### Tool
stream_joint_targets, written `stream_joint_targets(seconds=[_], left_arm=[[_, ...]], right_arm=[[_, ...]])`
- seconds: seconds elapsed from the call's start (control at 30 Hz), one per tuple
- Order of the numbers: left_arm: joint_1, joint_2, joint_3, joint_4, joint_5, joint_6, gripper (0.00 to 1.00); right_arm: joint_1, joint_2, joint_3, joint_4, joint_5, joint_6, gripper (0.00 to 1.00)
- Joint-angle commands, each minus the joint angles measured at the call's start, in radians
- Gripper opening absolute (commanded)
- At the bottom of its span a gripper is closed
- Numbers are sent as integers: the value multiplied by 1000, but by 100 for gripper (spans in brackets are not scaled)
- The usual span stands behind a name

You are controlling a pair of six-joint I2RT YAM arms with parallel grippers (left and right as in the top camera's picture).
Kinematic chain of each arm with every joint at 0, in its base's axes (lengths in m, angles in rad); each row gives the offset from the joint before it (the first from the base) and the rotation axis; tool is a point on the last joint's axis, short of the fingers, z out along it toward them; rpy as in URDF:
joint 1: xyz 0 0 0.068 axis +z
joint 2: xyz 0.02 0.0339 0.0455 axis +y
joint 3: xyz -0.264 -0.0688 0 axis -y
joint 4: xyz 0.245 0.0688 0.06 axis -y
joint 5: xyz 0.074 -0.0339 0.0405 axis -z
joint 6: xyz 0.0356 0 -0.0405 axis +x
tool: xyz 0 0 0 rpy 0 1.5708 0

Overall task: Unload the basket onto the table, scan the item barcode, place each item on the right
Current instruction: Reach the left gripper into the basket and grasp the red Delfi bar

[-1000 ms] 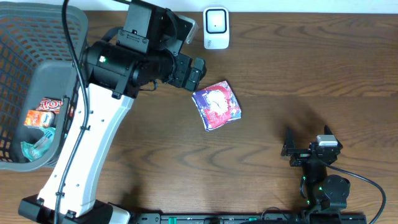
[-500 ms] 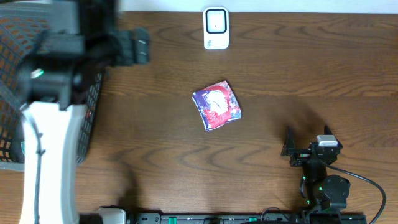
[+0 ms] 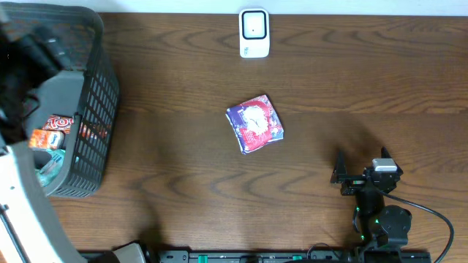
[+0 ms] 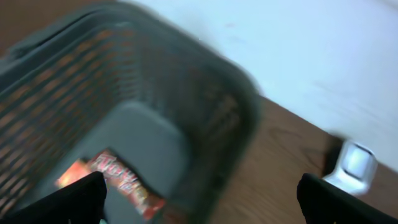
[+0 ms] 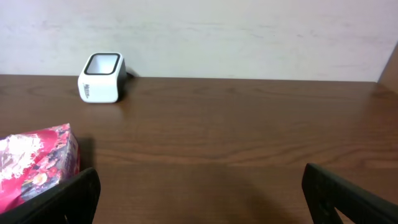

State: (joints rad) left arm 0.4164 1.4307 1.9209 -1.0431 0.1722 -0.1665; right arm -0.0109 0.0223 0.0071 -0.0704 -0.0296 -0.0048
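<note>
I look down on a dark brown, wood-grain tabletop. The item to scan, a flat, crinkly plastic packet printed in purple, red and white, lies tilted near the middle of the tabletop, with nothing touching it. I cannot see a barcode on its upper face.

The scanner, a small white box with rounded corners and a dark-rimmed pale window, stands at the middle of the far edge, well apart from the packet. Its window faces out over the open wood, I judge so that a thing can be passed in front of it.

At the far left corner sits a grey plastic basket with mesh walls. Bright orange and red wrappers lie on its smooth bottom, presumably more stock waiting its turn.

My left end effector hangs over the basket, jaws spread as wide as they go and holding nothing. Its camera view is blurred. My right end effector sits low near the right end of the near edge, also fully spread and empty, and it looks across at the packet and the scanner. Its jaws are dark, hard and angular. I judge the packet has not yet been picked up for scanning.
</note>
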Motion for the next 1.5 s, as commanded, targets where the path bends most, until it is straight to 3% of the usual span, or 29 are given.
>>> stream_joint_targets(seconds=[0.0, 0.13, 0.47, 0.63, 0.8, 1.03, 1.23, 1.3, 1.47], left_arm=[[89, 37, 1, -16, -9, -109, 98], [145, 84, 1, -57, -8, -181, 98], [150, 159, 1, -84, -8, -183, 98], [150, 200, 0, -71, -181, -249, 98], [150, 268, 0, -78, -245, -255, 98], [150, 443, 0, -155, -244, -270, 98], [147, 596, 0, -66, -153, -292, 96], [146, 624, 0, -53, -131, -295, 88], [122, 689, 0, -19, -132, -319, 88]], right_arm=[[-7, -3, -2, -4, 1, 0, 99], [-7, -3, -2, -4, 1, 0, 99], [-7, -3, -2, -4, 1, 0, 99], [-7, -3, -2, -4, 1, 0, 99], [-7, -3, -2, -4, 2, 0, 99], [-7, -3, -2, -4, 1, 0, 99], [-7, -3, -2, -4, 1, 0, 99], [-7, -3, -2, -4, 1, 0, 99], [-7, -3, -2, -4, 1, 0, 99]])
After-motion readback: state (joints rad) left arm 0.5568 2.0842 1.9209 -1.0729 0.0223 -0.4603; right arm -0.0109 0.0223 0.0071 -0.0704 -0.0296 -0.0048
